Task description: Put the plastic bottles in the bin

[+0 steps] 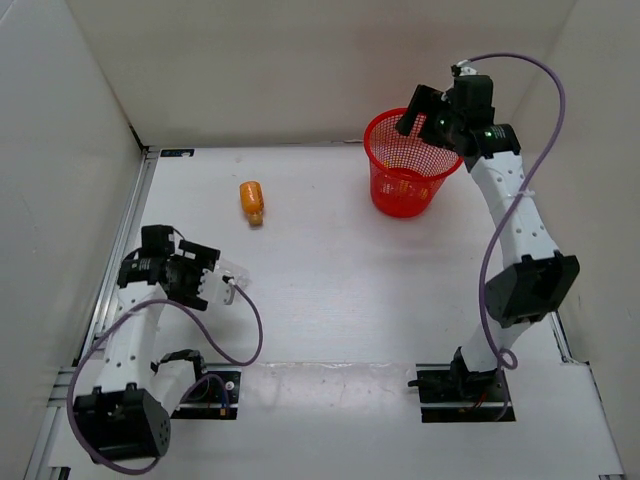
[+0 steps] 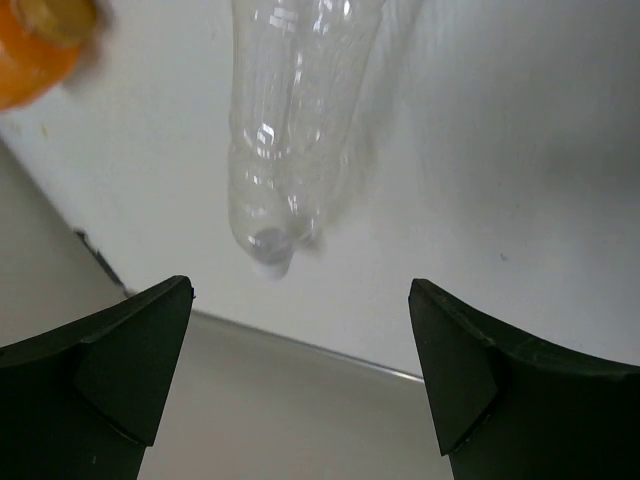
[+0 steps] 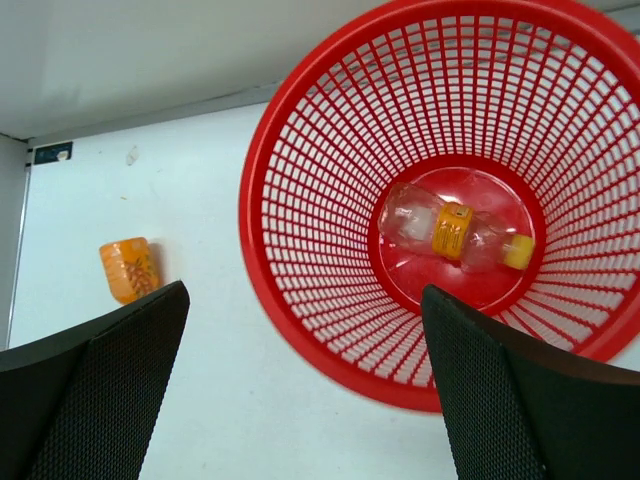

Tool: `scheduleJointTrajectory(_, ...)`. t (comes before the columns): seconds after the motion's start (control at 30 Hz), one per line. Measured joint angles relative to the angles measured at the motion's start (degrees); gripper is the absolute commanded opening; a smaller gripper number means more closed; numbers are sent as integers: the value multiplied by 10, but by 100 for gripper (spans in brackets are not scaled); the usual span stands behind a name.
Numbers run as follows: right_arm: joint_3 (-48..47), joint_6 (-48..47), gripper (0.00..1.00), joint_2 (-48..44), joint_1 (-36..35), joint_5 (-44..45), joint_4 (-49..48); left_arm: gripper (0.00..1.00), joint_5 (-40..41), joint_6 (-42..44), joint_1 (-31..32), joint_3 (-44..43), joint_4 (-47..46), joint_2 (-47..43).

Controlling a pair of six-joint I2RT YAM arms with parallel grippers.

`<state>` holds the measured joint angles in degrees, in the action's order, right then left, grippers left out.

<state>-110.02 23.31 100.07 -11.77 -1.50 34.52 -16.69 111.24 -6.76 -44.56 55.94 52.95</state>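
Note:
The red mesh bin (image 1: 377, 128) stands at the back right of the table. In the right wrist view, the bin (image 3: 262, 230) holds the clear bottle with yellow cap and yellowish label (image 3: 455, 232), lying on its bottom. My right gripper (image 1: 418, 108) hangs open and empty over the bin's far rim; it also shows in the right wrist view (image 3: 305, 400). The orange bottle (image 1: 252, 202) lies on the table left of the bin, and shows in the right wrist view (image 3: 130, 270). My left gripper (image 2: 300, 380) is open, with the clear colourless bottle (image 2: 290, 130) lying just ahead of it, untouched.
White walls enclose the table on the left, back and right. A metal rail (image 1: 128, 230) runs along the left edge, close to my left arm. Both arm bases (image 1: 465, 385) sit at the near edge.

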Motion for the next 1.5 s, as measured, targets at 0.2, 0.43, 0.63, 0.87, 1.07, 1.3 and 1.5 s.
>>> scheduleJointTrajectory(0.2,78,-12,100,-84,-1,0,-23,100,8,-8,91,-68,34,115)
scheduleJointTrajectory(0.43,142,-17,100,-94,-2,0,-28,100,39,-48,159,-87,21,197)
scheduleJointTrajectory(0.63,153,-25,100,-95,-1,0,-27,100,73,-62,160,-79,13,249)
scheduleJointTrajectory(0.87,153,-27,100,-108,5,0,-30,97,92,-106,165,-79,-26,307)
scheduleJointTrajectory(1.07,160,-28,100,-120,5,-1,-35,69,102,-136,176,-73,-67,312)
scheduleJointTrajectory(1.3,192,-28,100,-141,13,-9,-46,45,115,-184,202,-67,-87,313)
scheduleJointTrajectory(1.5,213,-25,100,-170,42,-17,-47,41,82,-296,222,-219,-6,373)
